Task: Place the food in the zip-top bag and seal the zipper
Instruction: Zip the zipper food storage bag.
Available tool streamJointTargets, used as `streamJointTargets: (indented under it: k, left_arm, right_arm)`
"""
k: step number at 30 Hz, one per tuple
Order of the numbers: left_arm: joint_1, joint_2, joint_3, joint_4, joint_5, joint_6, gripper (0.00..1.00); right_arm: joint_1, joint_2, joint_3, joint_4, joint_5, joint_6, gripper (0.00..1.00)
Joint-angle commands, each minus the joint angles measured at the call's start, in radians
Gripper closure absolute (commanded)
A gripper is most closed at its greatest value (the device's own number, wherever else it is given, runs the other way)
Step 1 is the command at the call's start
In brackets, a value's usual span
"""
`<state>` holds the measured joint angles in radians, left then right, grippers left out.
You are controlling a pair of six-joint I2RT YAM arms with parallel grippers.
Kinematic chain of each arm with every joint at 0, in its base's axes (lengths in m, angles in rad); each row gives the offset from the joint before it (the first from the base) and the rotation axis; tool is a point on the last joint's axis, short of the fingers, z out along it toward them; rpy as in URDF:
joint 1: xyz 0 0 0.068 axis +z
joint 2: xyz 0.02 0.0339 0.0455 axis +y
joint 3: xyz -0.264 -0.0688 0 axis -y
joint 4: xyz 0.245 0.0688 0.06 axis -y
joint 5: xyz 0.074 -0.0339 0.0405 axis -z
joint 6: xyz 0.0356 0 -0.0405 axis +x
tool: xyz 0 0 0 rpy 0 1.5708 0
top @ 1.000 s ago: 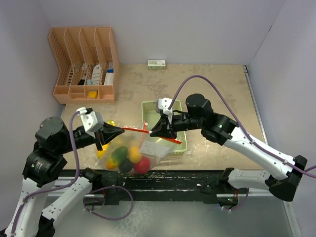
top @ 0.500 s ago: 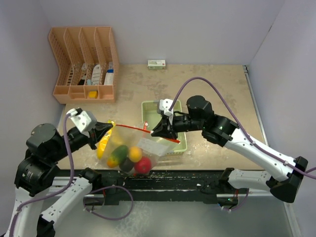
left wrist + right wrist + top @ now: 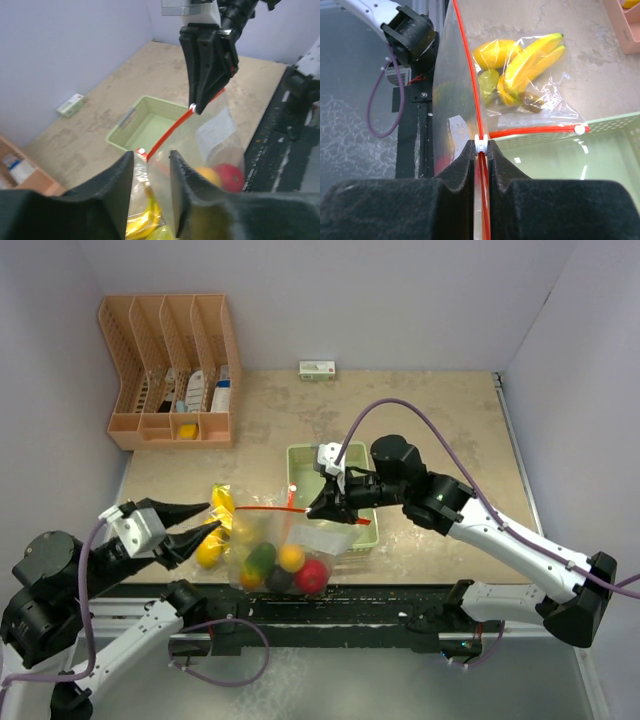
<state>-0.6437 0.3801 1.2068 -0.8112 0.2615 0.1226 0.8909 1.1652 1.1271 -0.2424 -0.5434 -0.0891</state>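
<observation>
Looking down from the top camera, I see the zip-top bag [image 3: 300,537] at lower centre, near the table's [image 3: 430,410] front edge, with the food [image 3: 262,560] heaped inside. The right gripper [image 3: 318,508] has its jaws clamped on the zipper [image 3: 268,508]. The left gripper [image 3: 210,516] sits just left of the bag, jaws apart. The green tray [image 3: 362,452] behind looks bare.

From the left wrist, the parted jaws frame the bag's near corner without pinching it. The red apple [image 3: 228,177] shows through the plastic at lower right.

From the right wrist, the jaws are tight on the orange-red strip, and the bananas [image 3: 532,59] lie inside another bag at upper centre.

By my reading the loading is done and sealing remains. The strip splits into two runs at my grip, so the mouth looks at least partly unclosed.
</observation>
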Motion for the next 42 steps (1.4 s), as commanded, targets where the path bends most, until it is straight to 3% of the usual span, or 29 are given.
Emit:
streamJointTargets:
  k: [1, 4, 8, 15, 27, 32, 40, 41, 42]
  left_arm:
    - [-0.013, 0.072, -0.014, 0.128, 0.062, 0.044, 0.46]
    - [-0.012, 0.189, 0.024, 0.134, 0.124, 0.07, 0.34]
    - [-0.013, 0.356, 0.085, 0.097, 0.195, 0.107, 0.34]
    - [-0.013, 0.512, 0.068, 0.042, 0.36, 0.153, 0.38]
    - [-0.012, 0.528, 0.038, 0.02, 0.528, 0.163, 0.34]
    - [-0.012, 0.597, 0.049, -0.061, 0.527, 0.195, 0.32]
    - [-0.013, 0.591, 0.011, -0.056, 0.396, 0.187, 0.34]
    - [-0.013, 0.594, 0.009, -0.056, 0.393, 0.187, 0.36]
    - [-0.012, 0.595, 0.008, -0.056, 0.393, 0.186, 0.45]
  right_arm:
    - [-0.003, -0.028, 0.019, 0.03, -0.09, -0.009, 1.0]
    - [-0.003, -0.03, 0.022, 0.039, -0.104, -0.009, 1.0]
    - [-0.003, -0.007, 0.046, 0.022, -0.123, -0.018, 1.0]
    - [-0.003, -0.018, 0.067, 0.007, -0.104, -0.034, 1.0]
    - [-0.003, -0.01, 0.073, 0.009, -0.089, -0.033, 1.0]
    - [-0.003, -0.006, 0.085, 0.01, -0.083, -0.033, 1.0]
    - [-0.003, -0.006, 0.108, 0.002, -0.097, -0.037, 1.0]
    - [-0.003, -0.008, 0.106, 0.004, -0.098, -0.036, 1.0]
    - [-0.003, -0.01, 0.105, 0.007, -0.099, -0.036, 1.0]
